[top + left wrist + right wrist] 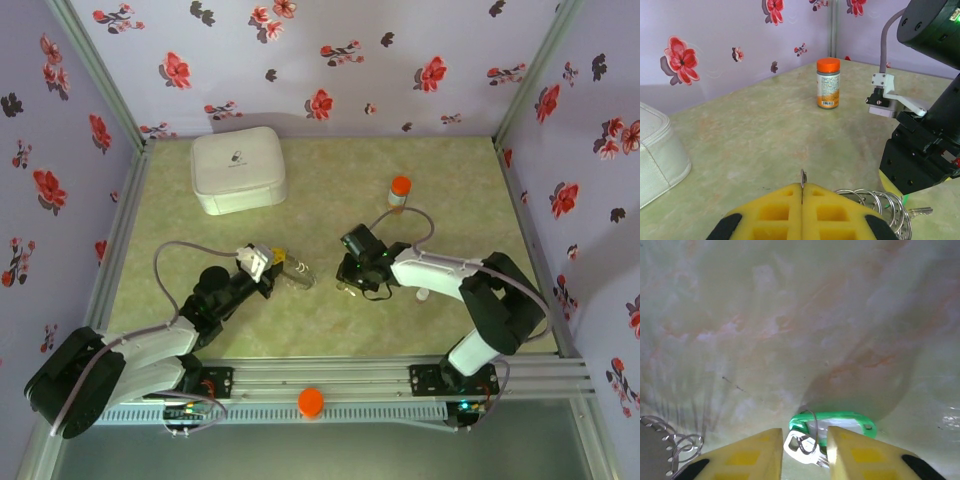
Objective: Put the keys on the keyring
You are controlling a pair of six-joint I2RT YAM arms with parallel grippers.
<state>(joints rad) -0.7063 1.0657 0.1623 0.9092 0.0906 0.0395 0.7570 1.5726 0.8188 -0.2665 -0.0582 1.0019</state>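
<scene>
**Low over the table (pixel 790 315): pickup step in hand**

Grips the keyring (pixel 802 176) edge-on in the left gripper (pixel 802 192), pads pressed together. Straddles the green-tagged key (pixel 835 423) with the right gripper (pixel 804 437), jaws narrow, not visibly clamped. Next, probably: squeeze firmly, lift clear, carry across to the ring nearby.

— What closes in the bench?
— Lilac walls (pixel 400 100) printed with red and dark flowers, joined at the back corners by pale metal posts (pixel 100 75).
— And the surface?
— A pale green tabletop (pixel 330 190) with faint orange marbling, softly and evenly lit. A grey metal rail (pixel 350 378) runs along its near edge.
</scene>
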